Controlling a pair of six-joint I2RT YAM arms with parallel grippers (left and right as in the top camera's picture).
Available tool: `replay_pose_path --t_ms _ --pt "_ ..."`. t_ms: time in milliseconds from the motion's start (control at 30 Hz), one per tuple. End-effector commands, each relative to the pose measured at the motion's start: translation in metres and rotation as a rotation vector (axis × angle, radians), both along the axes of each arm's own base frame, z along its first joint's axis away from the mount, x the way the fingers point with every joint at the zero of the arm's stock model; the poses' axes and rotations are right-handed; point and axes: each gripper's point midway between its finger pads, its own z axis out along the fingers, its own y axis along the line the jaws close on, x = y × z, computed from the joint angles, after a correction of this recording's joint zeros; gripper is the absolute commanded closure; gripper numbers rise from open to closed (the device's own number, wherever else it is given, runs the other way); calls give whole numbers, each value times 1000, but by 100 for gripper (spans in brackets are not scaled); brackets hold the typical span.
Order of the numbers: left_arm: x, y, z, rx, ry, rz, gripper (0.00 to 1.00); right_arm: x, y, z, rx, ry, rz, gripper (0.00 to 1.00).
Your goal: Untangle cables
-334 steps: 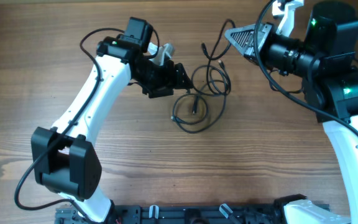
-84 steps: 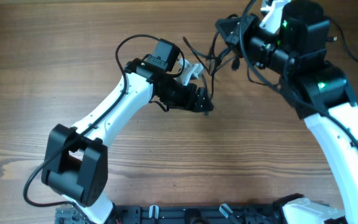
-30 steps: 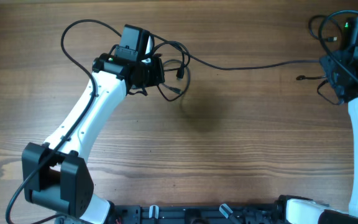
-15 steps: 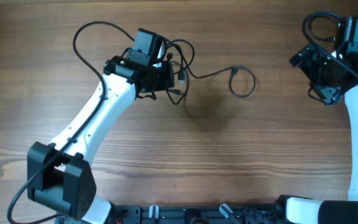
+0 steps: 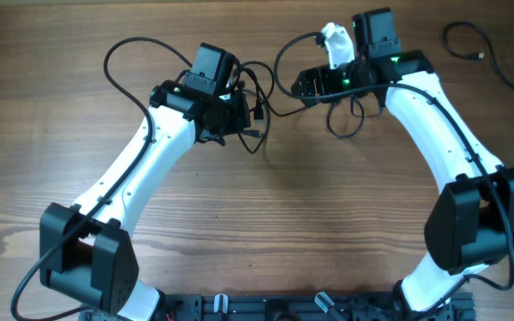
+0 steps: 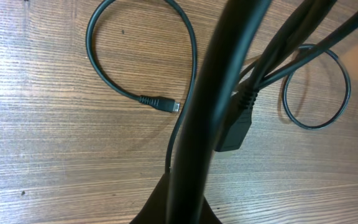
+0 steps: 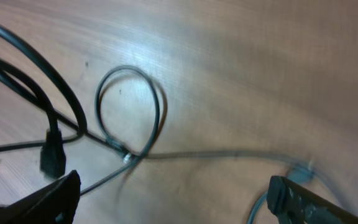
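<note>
My left gripper (image 5: 228, 114) is closed on the cables (image 5: 253, 89) and holds the bunch up off the desk (image 5: 328, 232), near the top middle. A plug (image 6: 235, 127) dangles from it. One cord runs out to a loop (image 7: 129, 109) lying flat on the wood. My right gripper (image 7: 173, 196) is wide open and empty, right over that loop. One loose cable (image 5: 465, 40) lies alone at the far right. I think this is the pulling-apart step. Next I should lower the right gripper, pinch the cord by the loop, and pull away slowly so nothing snags.
</note>
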Motion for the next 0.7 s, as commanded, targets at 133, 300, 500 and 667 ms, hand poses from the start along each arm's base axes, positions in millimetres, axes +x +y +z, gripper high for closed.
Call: replay_pose_path --t_ms 133,300,500,667 --pt "-4 2 -6 -5 44 44 96 7 43 -34 -160 -246 447 4" --pt "-5 -2 -5 -49 72 94 96 -9 56 -65 -96 -200 585 6" --pt "-14 -19 7 -259 167 46 96 -14 63 -69 -57 -241 640 7" --pt "-11 -11 12 -324 190 65 96 -14 65 -69 -45 -251 642 25"
